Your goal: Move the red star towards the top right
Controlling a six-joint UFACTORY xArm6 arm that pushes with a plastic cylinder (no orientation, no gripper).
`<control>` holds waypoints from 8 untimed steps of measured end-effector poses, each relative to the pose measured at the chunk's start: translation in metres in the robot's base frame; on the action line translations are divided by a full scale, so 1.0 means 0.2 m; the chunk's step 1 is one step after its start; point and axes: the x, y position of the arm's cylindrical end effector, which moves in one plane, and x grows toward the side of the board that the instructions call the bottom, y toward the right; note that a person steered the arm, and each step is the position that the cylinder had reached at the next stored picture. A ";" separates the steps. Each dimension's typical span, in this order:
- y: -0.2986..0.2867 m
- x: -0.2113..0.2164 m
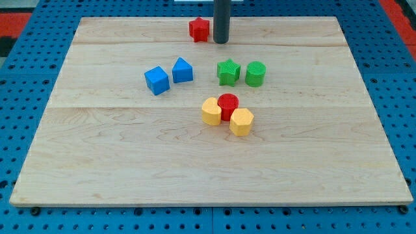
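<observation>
While the rod's upper part is cut off by the view's top, my tip is seen just right of the red star.
No gripper is fitted; the star is placed near the wooden board's top edge.

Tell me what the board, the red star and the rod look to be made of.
Board: pale wood, matte, judging by its grain lines and plank seams. Red star: probably plastic, one uniform saturated colour with a dull surface; fine texture is too small to tell. Rod: dark, smooth, faintly sheened, so metal or plastic, undecidable here. My tip rests just to the view's right of the red star.
</observation>
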 end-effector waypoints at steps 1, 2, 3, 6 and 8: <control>-0.23 0.05; -0.60 0.06; -0.69 0.06; -0.25 -0.20; 0.18 -0.30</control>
